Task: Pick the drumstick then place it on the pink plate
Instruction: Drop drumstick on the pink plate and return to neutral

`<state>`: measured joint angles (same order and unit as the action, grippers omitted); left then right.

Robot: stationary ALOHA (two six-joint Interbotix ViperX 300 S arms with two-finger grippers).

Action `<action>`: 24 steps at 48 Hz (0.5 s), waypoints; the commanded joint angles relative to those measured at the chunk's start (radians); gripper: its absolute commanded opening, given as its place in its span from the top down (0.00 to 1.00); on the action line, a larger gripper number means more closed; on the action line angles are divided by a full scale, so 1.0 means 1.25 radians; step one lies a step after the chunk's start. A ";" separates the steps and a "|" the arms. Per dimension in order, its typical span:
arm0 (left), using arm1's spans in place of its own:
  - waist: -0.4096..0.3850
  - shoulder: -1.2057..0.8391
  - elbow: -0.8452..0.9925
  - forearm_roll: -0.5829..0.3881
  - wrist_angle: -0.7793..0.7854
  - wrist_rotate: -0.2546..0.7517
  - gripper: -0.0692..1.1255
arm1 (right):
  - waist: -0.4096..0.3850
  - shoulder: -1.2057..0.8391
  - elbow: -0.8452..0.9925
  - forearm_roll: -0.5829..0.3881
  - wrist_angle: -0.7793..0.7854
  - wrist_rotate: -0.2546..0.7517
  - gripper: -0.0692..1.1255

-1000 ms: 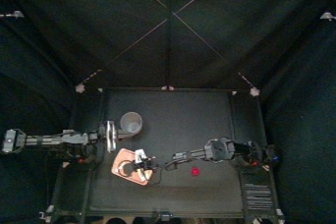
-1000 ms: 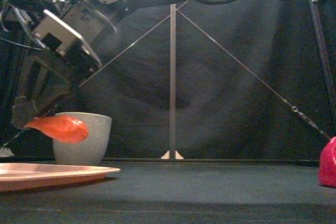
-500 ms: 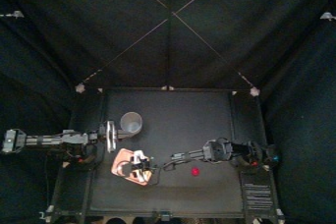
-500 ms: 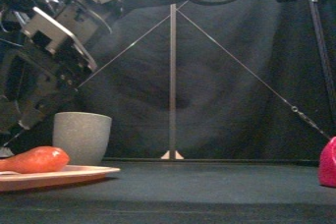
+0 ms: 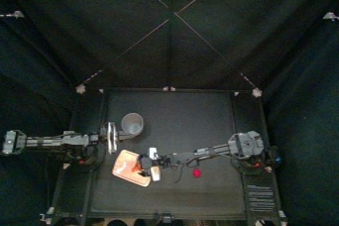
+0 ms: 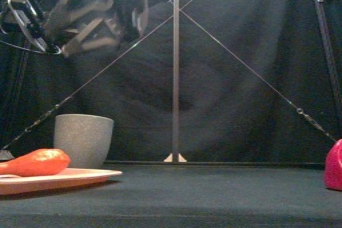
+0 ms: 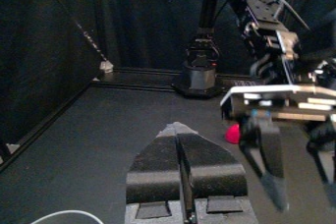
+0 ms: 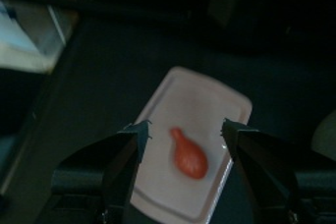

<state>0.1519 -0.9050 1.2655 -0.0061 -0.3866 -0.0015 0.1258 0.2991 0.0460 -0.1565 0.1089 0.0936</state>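
Note:
The orange-red drumstick [image 6: 38, 162] lies on the flat pink plate [image 6: 74, 177] at the table's front left; the right wrist view looks down on this drumstick [image 8: 186, 155] and the plate [image 8: 217, 105]. My right gripper [image 8: 186, 129] hangs open above it, apart from it, with nothing between its fingers. In the top view the right gripper [image 5: 155, 167] is over the plate's right edge [image 5: 122, 161]. My left gripper [image 7: 184, 141] rests shut and empty at the table's left side.
A tall grey speckled cup [image 6: 83, 139] stands just behind the plate, also seen in the top view as the cup [image 5: 133, 123]. A small red toy [image 5: 197, 173] lies right of the plate, under the right arm.
The right gripper carried the drumstick down onto the pink plate, let go of it, and rose clear with its jaws open. The left arm has not moved.

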 commanded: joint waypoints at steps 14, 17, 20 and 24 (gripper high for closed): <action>0.004 0.000 -0.005 0.000 -0.007 0.000 0.77 | -0.061 -0.286 0.350 0.054 -0.499 0.000 0.16; 0.004 0.001 -0.004 0.000 -0.007 0.001 0.77 | -0.070 -0.306 0.391 0.059 -0.553 -0.001 0.16; 0.004 0.001 -0.002 0.000 -0.007 0.001 0.77 | -0.079 -0.320 0.427 0.065 -0.587 -0.001 0.16; 0.005 0.001 0.000 0.000 -0.007 0.004 0.77 | -0.088 -0.331 0.453 0.070 -0.606 -0.001 0.16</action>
<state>0.1534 -0.9066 1.2778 -0.0077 -0.3866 0.0015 0.0261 -0.0644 0.5952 -0.0752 -0.6151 0.0874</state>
